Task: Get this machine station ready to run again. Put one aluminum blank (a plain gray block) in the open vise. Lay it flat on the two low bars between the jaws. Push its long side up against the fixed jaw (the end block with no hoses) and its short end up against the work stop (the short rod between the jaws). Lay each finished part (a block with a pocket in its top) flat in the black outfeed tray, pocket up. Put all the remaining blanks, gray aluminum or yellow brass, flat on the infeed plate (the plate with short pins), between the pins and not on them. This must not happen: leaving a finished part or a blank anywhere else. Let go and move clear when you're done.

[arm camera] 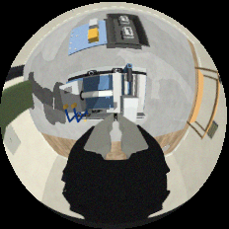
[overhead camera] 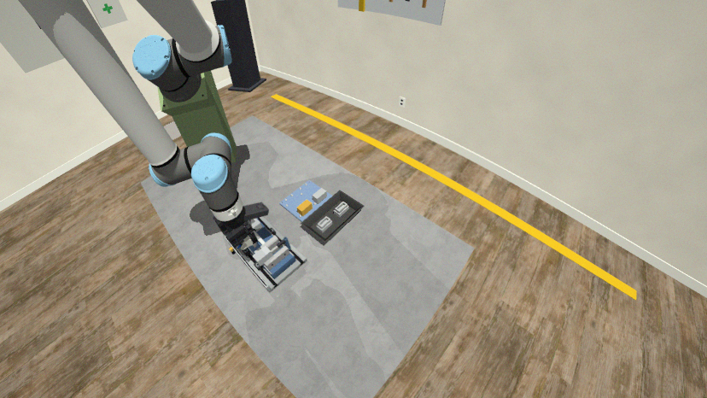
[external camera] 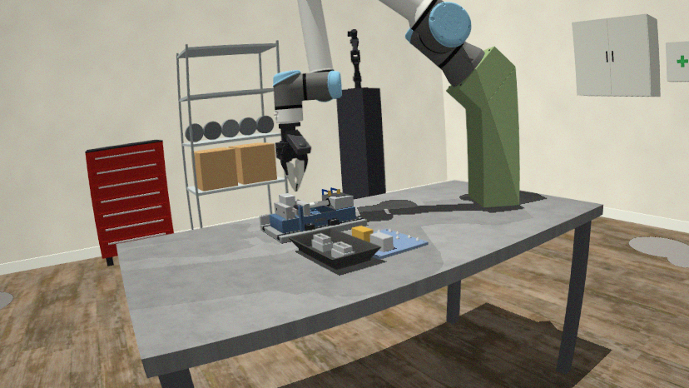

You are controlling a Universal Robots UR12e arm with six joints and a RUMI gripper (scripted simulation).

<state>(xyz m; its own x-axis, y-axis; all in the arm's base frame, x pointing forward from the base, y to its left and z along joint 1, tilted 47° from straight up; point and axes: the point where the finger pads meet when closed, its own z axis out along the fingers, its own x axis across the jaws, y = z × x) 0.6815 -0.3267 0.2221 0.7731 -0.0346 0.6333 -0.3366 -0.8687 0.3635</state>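
Observation:
The blue vise [overhead camera: 264, 249] stands on the table; it also shows in the exterior view [external camera: 310, 214] and in the wrist view [arm camera: 106, 94]. A light grey block [overhead camera: 269, 242] shows between its jaws near the fixed jaw; I cannot tell how it sits. My gripper [external camera: 296, 182] hangs a little above the vise, pointing down, shut and empty; its fingers meet in the wrist view [arm camera: 114, 129]. The infeed plate [overhead camera: 306, 197] holds a yellow brass blank [overhead camera: 303, 207] and a grey blank [overhead camera: 318, 193]. The black outfeed tray [overhead camera: 332, 216] holds two finished parts [overhead camera: 324, 224] [overhead camera: 341, 208], pockets up.
The green robot pedestal [external camera: 489, 130] stands at the table's back right. A black column [external camera: 360, 139], a metal shelf [external camera: 231, 130] and a red drawer cabinet [external camera: 129, 192] stand beyond the table. The tray and plate lie just beside the vise.

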